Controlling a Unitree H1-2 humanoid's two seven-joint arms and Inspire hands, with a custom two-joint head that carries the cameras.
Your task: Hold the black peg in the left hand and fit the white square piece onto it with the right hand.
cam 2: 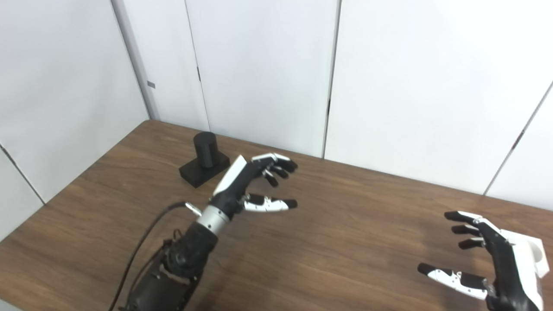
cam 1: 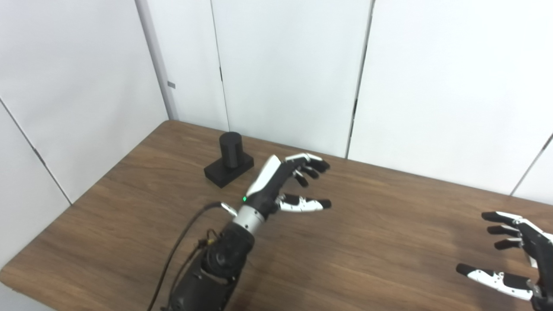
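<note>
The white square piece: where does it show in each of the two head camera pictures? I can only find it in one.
Left eye view: only a sliver of the piece shows at the right edge, mostly hidden behind the right hand and cut off by the frame.
Right eye view: the white square piece shows at the lower right edge, just behind the open right hand.
Shared landmark: the black peg standing on its base at the table's far left, beyond the open left hand.

Left hand (cam 1: 283,183) and right hand (cam 2: 492,259) — both spread, holding nothing.

Two head cameras look down at the same table (cam 1: 371,242), slightly offset sideways.
</note>
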